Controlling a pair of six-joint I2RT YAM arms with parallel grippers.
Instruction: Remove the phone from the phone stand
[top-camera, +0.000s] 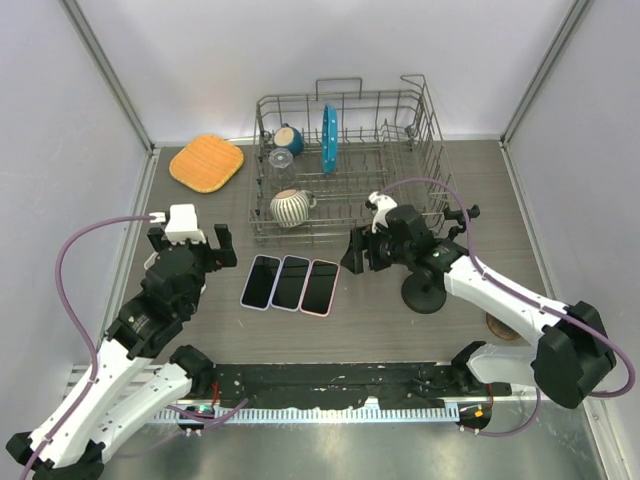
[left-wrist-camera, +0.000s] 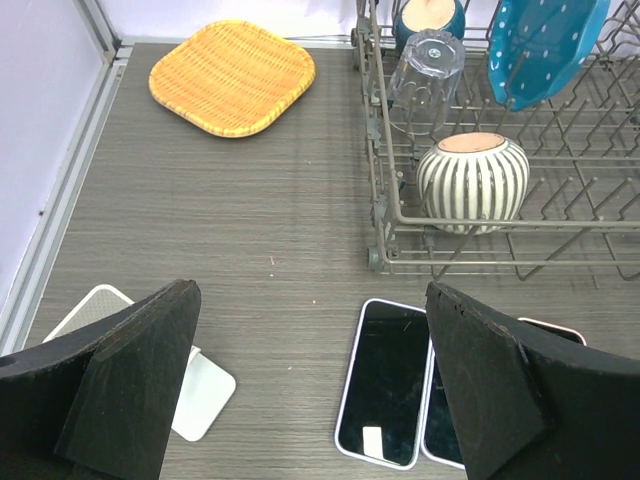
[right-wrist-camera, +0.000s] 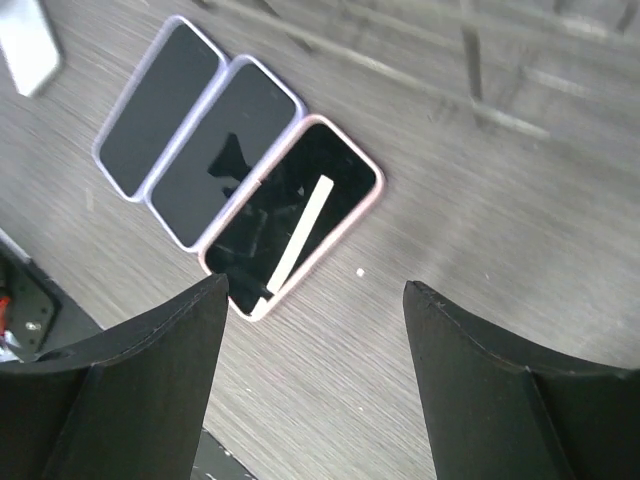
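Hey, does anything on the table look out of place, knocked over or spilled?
Nothing stands out: the three phones lie flat, neatly side by side, and the dish rack stands upright with nothing spilled.

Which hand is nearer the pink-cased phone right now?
Right. Right hand sits just right of the pink-cased phone; left hand is left, beyond the two other phones.

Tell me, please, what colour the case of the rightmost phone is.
Pale pink; the rightmost phone shows it best in the right wrist view.
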